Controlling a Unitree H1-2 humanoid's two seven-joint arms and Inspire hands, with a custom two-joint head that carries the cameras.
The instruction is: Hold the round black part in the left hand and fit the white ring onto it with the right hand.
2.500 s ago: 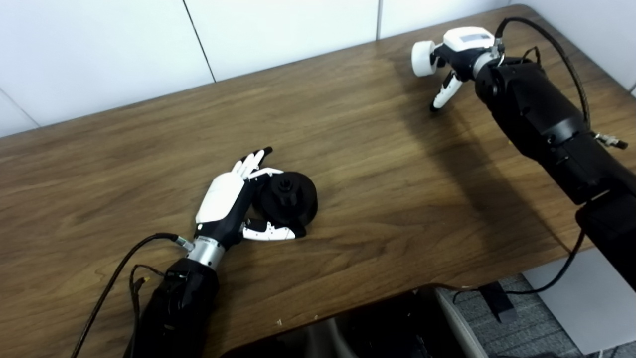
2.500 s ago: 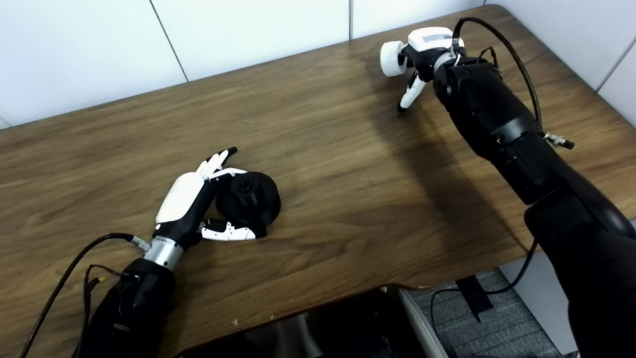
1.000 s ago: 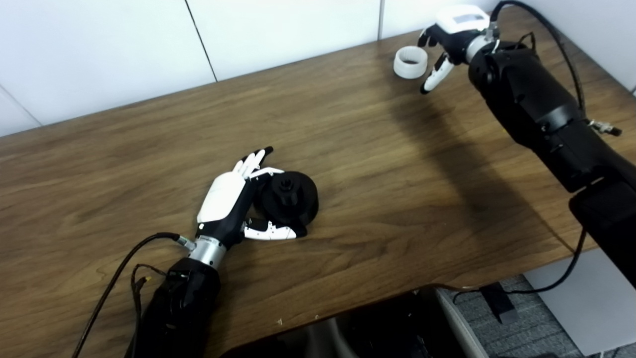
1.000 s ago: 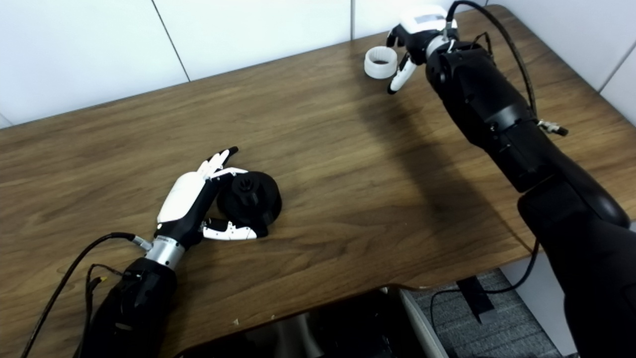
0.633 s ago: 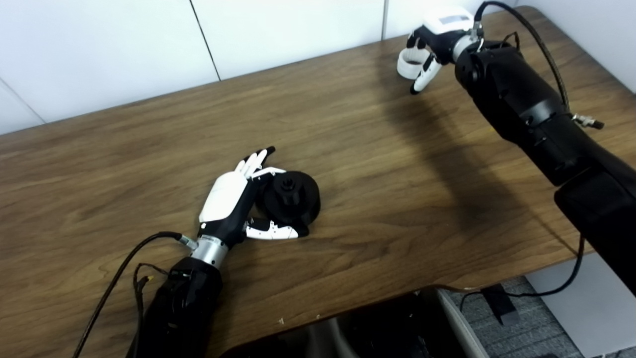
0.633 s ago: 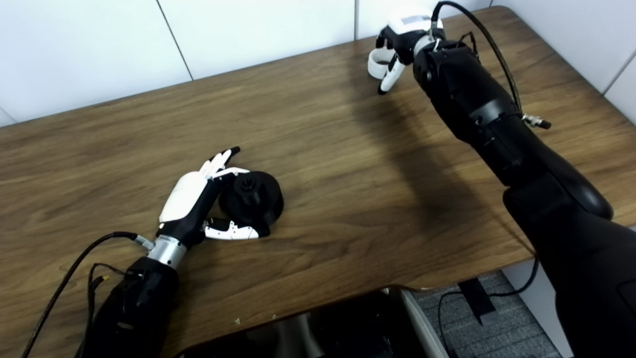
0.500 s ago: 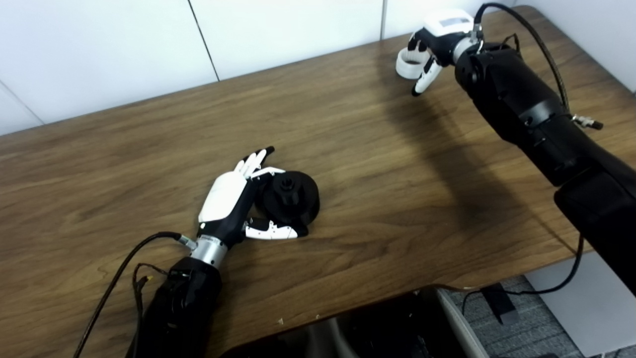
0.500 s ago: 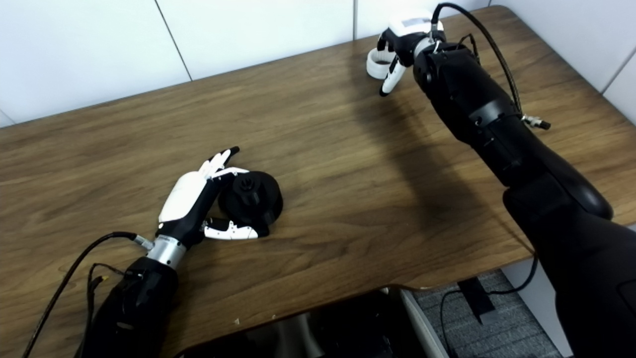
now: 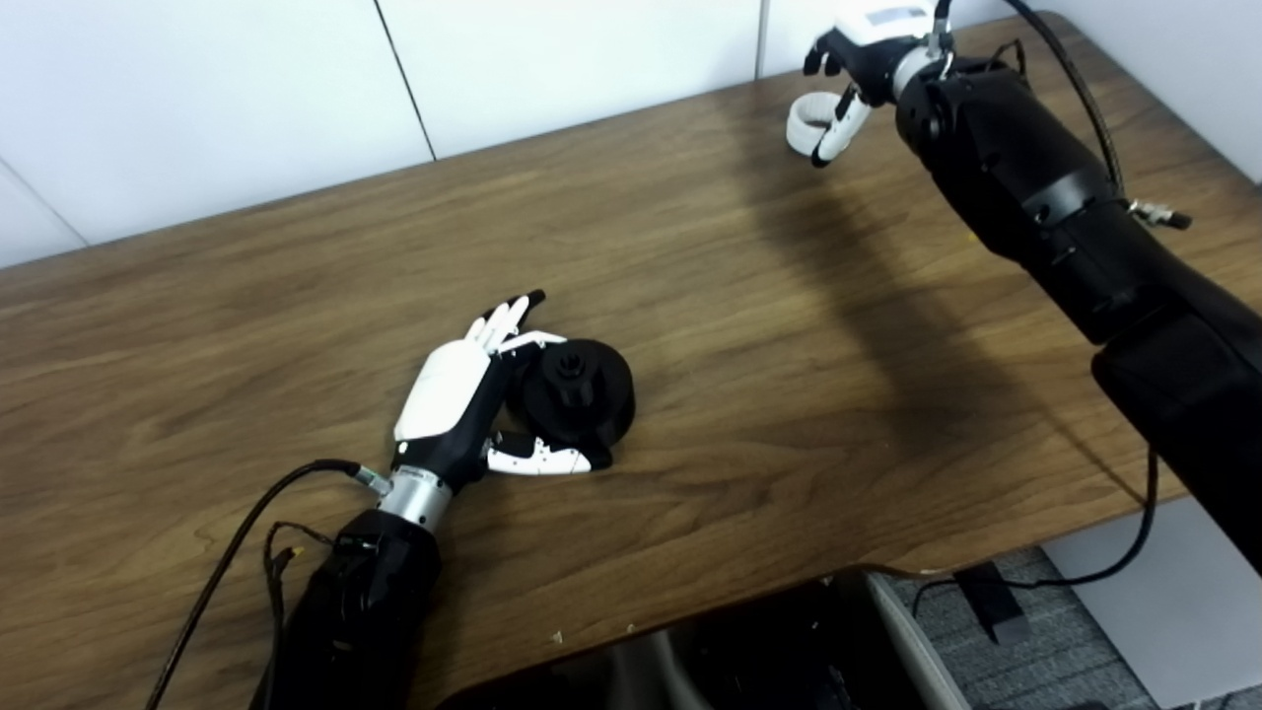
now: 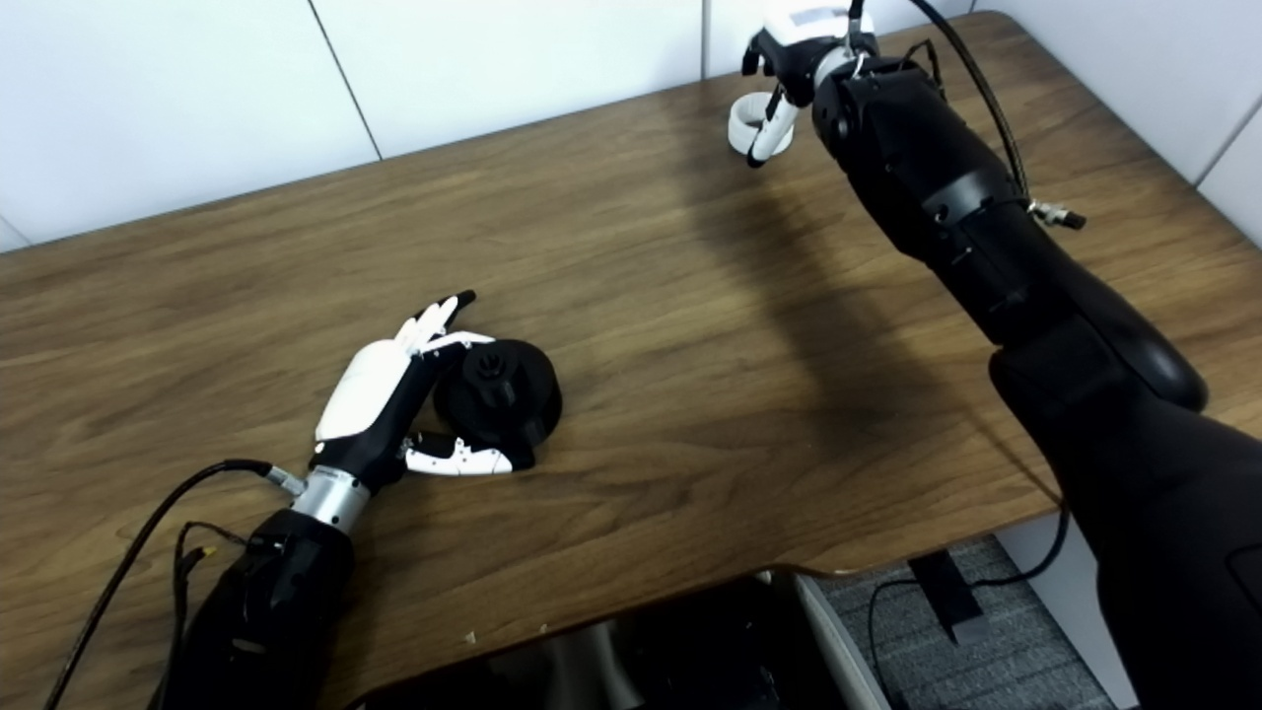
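Observation:
The round black part (image 9: 580, 390) lies on the wooden table (image 9: 749, 325) left of centre. My left hand (image 9: 449, 394) cups it, fingers stretched straight along its far side and the thumb lying along its near side. The white ring (image 9: 804, 123) lies flat at the far right of the table, near the wall. My right hand (image 9: 853, 74) hovers over it; the thumb crosses the ring, while the curled fingers sit above its top edge. Whether the ring is held is unclear.
A white panelled wall (image 9: 552, 59) runs close behind the table's far edge. The right forearm (image 9: 1025, 187) stretches over the table's right side and casts a dark shadow there. Cables (image 9: 227, 562) trail from the left wrist. The rounded front edge (image 9: 789, 577) lies below.
2.5 s ago the right hand held the ring up; by 1.0 s ago the ring lay flat beside it. Its fingers then moved over the ring, which still lies flat. Left hand and black part are unmoved.

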